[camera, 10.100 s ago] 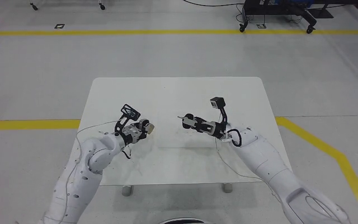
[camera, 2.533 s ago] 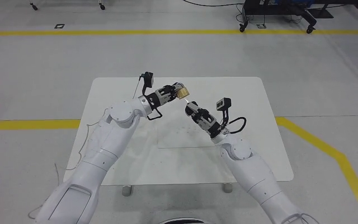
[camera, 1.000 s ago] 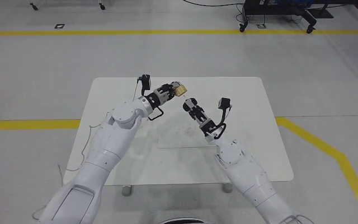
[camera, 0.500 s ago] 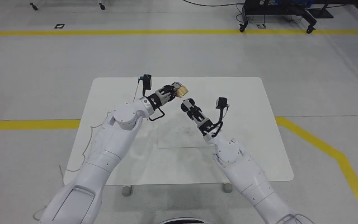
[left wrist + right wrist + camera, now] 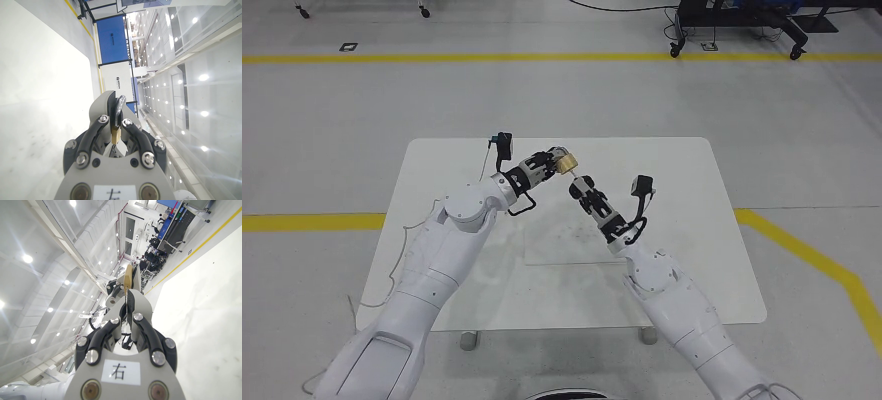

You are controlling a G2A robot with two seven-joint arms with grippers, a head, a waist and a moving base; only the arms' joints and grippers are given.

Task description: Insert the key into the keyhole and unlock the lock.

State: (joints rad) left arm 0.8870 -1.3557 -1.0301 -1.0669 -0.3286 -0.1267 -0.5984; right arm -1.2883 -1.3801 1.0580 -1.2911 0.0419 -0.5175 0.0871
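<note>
Key (image 5: 126, 300), clamped in right gripper (image 5: 577, 185), points tip-first at lock (image 5: 128, 277) clamped in left gripper (image 5: 117, 106).

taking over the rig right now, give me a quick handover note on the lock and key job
Left gripper: jaws shut on the lock, held in the air above the far half of the table.
Right gripper: jaws shut on the key, which points straight at the lock.
Done: both things are picked up and lined up. The key's tip meets the end of the lock at the keyhole; how deep it sits cannot be told.
Left: push the key fully in if it is not, then turn it until the lock opens.
</note>
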